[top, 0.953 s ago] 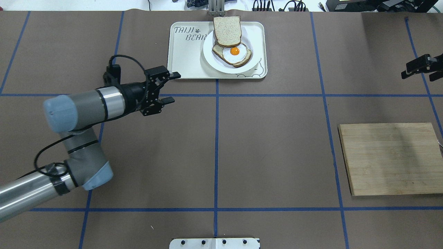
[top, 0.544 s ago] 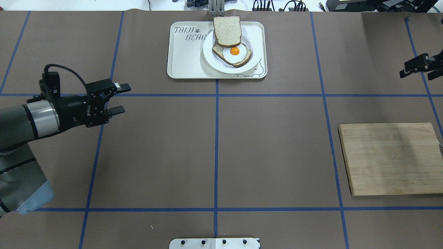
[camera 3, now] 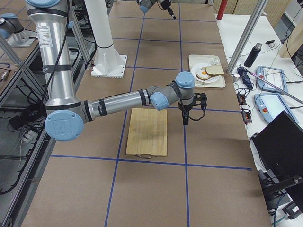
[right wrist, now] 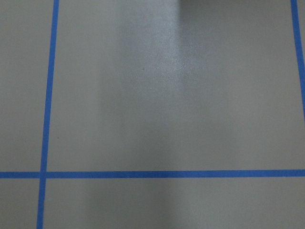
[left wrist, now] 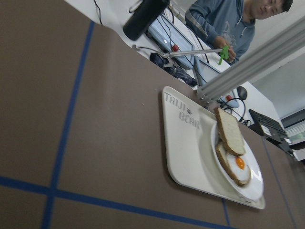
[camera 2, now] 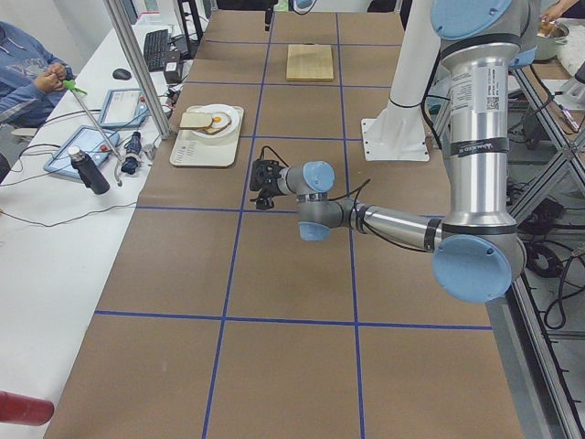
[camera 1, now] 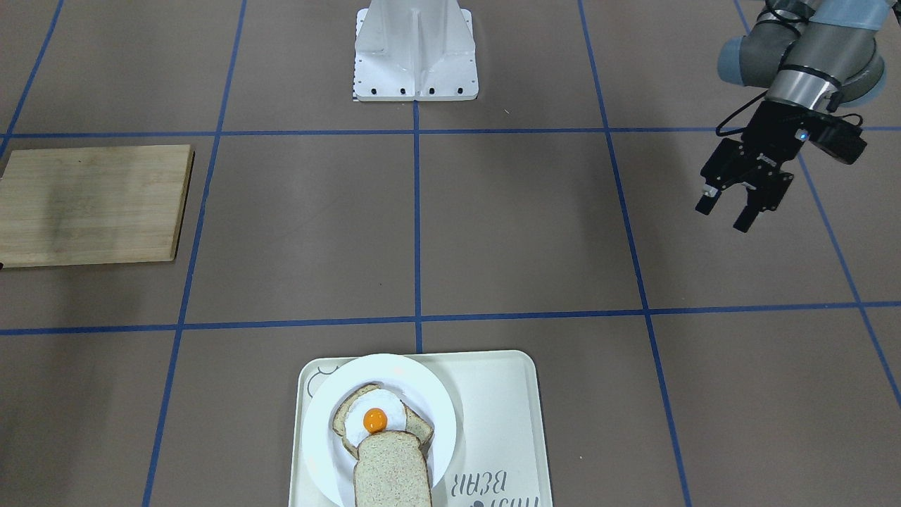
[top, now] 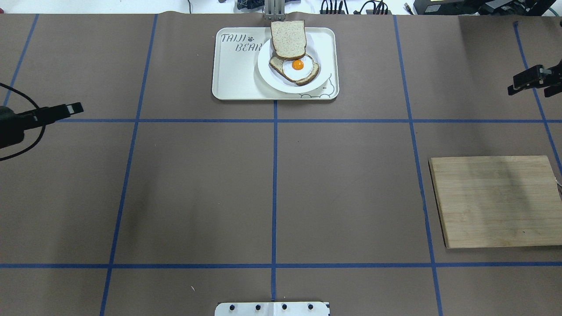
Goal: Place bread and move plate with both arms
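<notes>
The plain bread slice [top: 288, 39] leans on the far rim of the round white plate [top: 268, 77], its near end overlapping the egg-topped slice [top: 297, 68]. The bread [camera 1: 392, 468] and plate [camera 1: 317, 436] also show in the front-facing view, and the bread [left wrist: 229, 131] shows in the left wrist view. My left gripper [camera 1: 723, 217] is open and empty, hovering far to the left of the tray; only one finger [top: 61, 109] shows at the overhead view's left edge. My right gripper [top: 528, 93] is open and empty at the far right edge, well away from the plate.
The plate sits on a cream tray [top: 232, 74] with bear lettering at the table's far middle. A wooden cutting board [top: 496, 202] lies at the right. The white robot base [camera 1: 415, 49] stands at the near edge. An operator [left wrist: 233, 19] sits beyond the table's far side.
My left arm has pulled back from beside the tray's near-left corner to the overhead view's left edge, gripper still open. My right gripper has drifted slightly farther away. The bread and plate have not moved.
</notes>
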